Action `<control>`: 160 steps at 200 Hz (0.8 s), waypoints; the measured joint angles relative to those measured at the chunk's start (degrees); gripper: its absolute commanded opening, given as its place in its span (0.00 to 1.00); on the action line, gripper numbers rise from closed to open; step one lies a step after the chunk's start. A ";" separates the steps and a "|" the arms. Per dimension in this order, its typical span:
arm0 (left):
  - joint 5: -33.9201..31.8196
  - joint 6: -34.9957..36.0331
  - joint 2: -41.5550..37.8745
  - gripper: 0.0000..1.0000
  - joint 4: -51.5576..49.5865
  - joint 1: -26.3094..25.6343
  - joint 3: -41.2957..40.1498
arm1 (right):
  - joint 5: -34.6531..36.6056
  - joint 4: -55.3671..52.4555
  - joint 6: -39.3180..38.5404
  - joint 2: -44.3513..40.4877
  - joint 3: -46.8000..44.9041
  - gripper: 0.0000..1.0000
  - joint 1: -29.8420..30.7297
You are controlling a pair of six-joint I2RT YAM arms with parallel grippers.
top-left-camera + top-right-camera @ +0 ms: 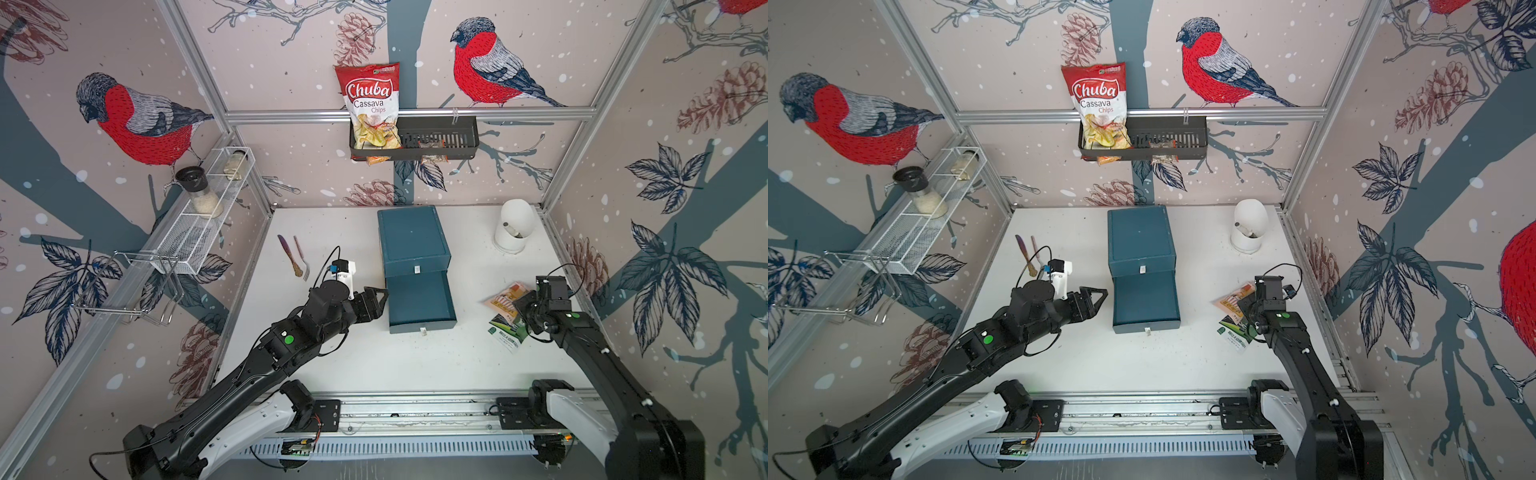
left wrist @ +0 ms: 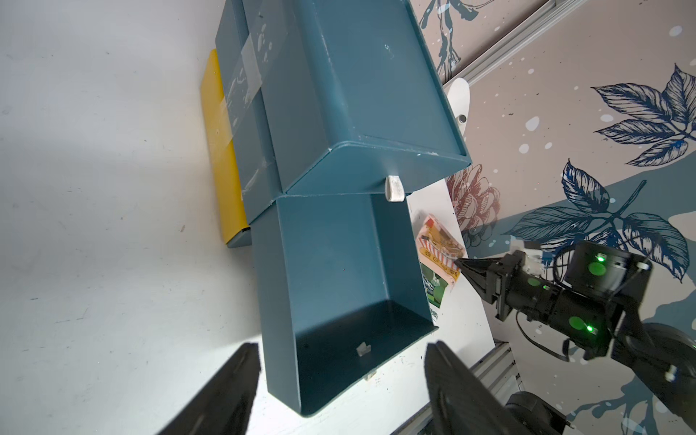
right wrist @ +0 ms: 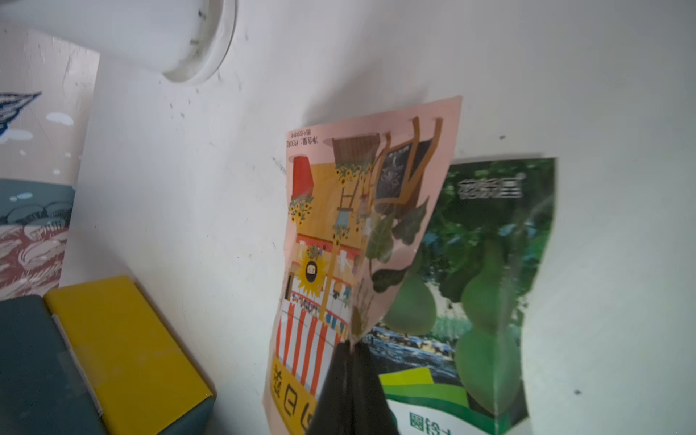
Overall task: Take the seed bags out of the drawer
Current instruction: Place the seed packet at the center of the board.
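Beside the drawer (image 1: 419, 299), pink-striped seed bag (image 3: 324, 226) over gourd-green seed bag (image 3: 489, 282).

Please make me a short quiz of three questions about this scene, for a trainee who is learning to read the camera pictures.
1. True or false: a seed bag lies in the open drawer.
2. Which tool is shut on the striped seed bag? A: left. B: right. C: neither.
3. How many seed bags show on the table, to the right of the drawer?

Key
1. False: the drawer is empty.
2. B: the right tool pinches its edge.
3. Two: the striped seed bag and the green seed bag.
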 measured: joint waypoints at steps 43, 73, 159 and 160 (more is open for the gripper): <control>0.02 -0.42 -0.04 0.73 0.04 0.15 -1.14 | -3.08 8.81 -2.29 9.38 -0.42 0.00 1.57; 0.20 -0.52 0.70 0.73 0.11 0.15 -1.42 | -3.91 13.94 -2.27 18.12 0.48 0.00 1.66; 1.33 -1.36 -0.59 0.73 0.63 0.15 -3.82 | -3.65 24.39 4.83 25.29 0.13 0.02 -1.46; 1.33 -1.36 -0.59 0.73 0.61 0.15 -3.85 | -3.63 24.41 4.96 25.24 0.09 0.03 -1.46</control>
